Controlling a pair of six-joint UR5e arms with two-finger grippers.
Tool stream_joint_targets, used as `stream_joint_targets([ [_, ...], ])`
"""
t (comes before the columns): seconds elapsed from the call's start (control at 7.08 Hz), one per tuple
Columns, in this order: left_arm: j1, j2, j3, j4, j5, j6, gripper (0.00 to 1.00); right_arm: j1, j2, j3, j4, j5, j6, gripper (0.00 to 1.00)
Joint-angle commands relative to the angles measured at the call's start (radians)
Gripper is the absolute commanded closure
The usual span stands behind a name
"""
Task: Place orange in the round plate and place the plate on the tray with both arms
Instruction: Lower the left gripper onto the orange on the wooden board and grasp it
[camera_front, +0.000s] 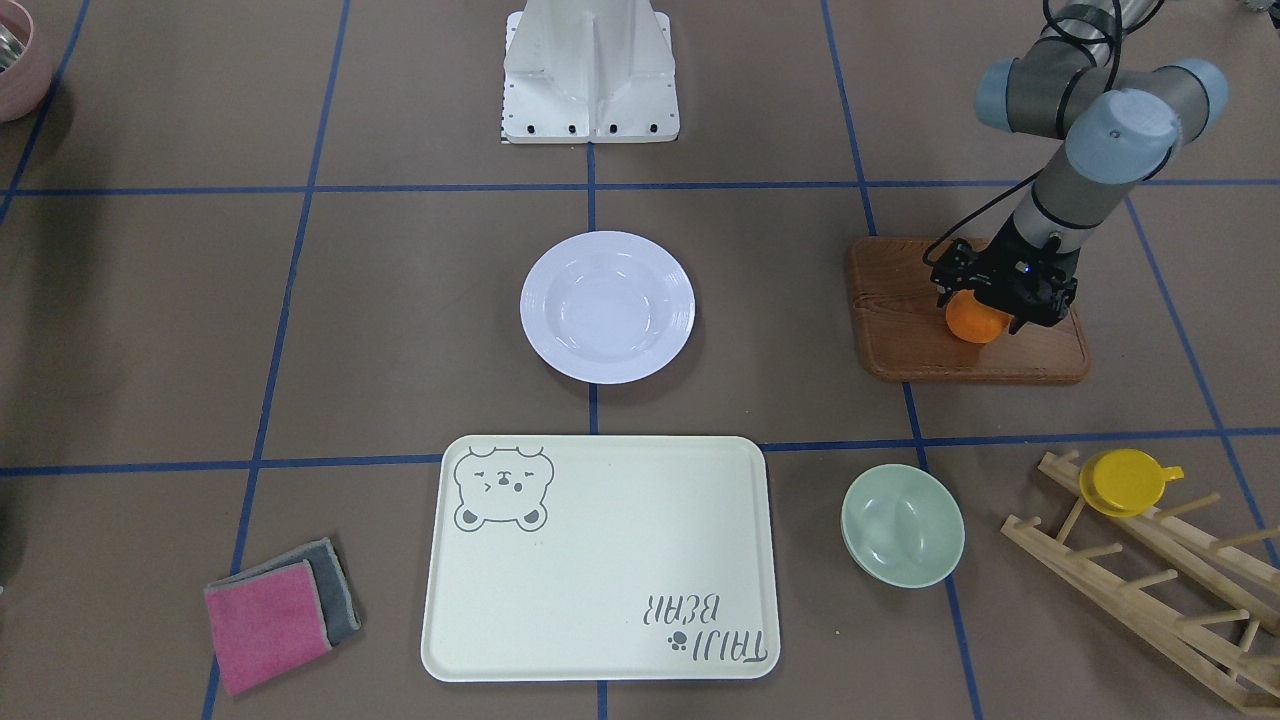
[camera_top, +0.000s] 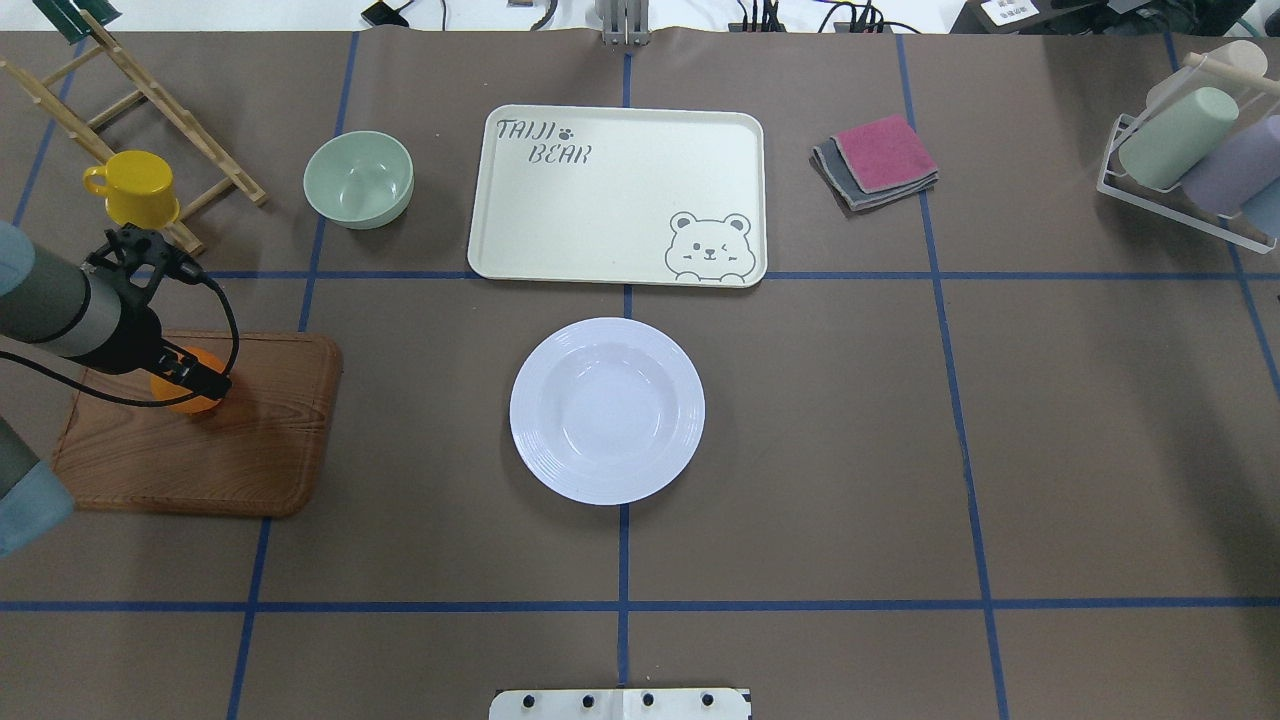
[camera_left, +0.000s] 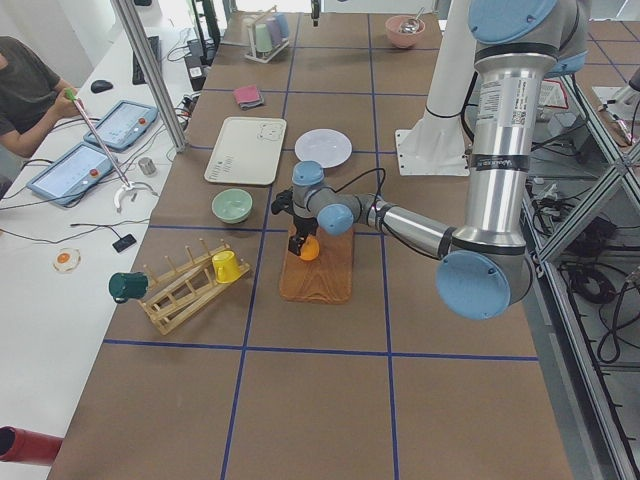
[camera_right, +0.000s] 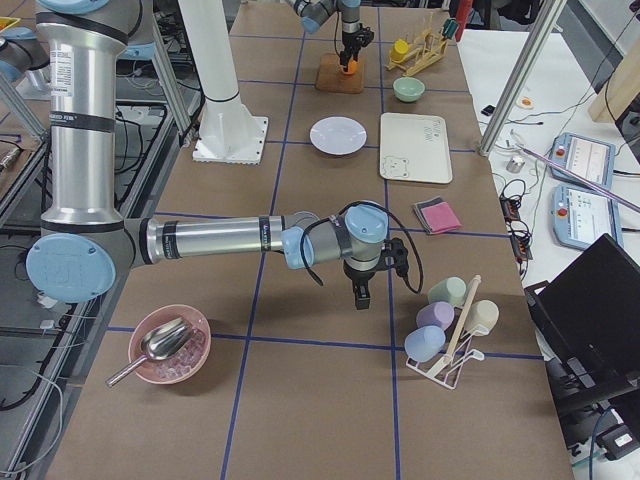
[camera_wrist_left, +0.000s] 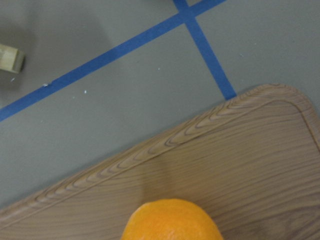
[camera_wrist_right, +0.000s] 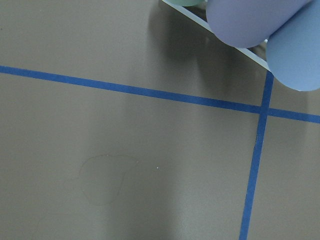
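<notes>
The orange (camera_front: 972, 322) is on the brown wooden board (camera_front: 900, 335), and my left gripper (camera_front: 984, 308) comes down over it, open, with a black finger on each side. The left wrist view shows only the orange's top (camera_wrist_left: 172, 221) over the board. The orange rests on the board. The white round plate (camera_front: 607, 306) stands empty at the table's middle. The cream tray (camera_front: 600, 560) with the bear drawing lies empty beyond it. My right gripper (camera_right: 360, 296) hovers low over bare table at the far right end; it is open.
A pale green bowl (camera_front: 902, 525) sits between the tray and a wooden drying rack (camera_front: 1150, 590) that holds a yellow cup (camera_front: 1125, 482). Folded pink and grey cloths (camera_front: 280, 610) lie on the tray's other side. A cup rack (camera_top: 1190, 150) stands near my right gripper.
</notes>
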Motion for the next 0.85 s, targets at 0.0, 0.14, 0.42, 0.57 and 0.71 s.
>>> stream_joint_targets([
  [0.0,0.003,0.000,0.040,-0.057,-0.007,-0.003,0.01,0.000,0.004,-0.006,0.001,0.000,0.000,0.00],
  [0.14,0.003,0.008,0.040,-0.058,-0.010,-0.002,0.01,0.000,0.004,-0.005,0.001,0.000,0.000,0.00],
  [0.42,0.003,0.009,0.038,-0.053,-0.011,-0.003,0.04,0.000,0.006,-0.003,0.001,0.002,0.000,0.00],
  [0.57,0.000,0.011,0.015,-0.047,-0.074,-0.029,0.77,0.000,0.006,-0.003,0.001,0.002,0.000,0.00],
  [0.71,-0.014,0.006,0.008,-0.054,-0.169,-0.166,1.00,0.000,0.006,-0.003,0.001,0.002,0.000,0.00],
])
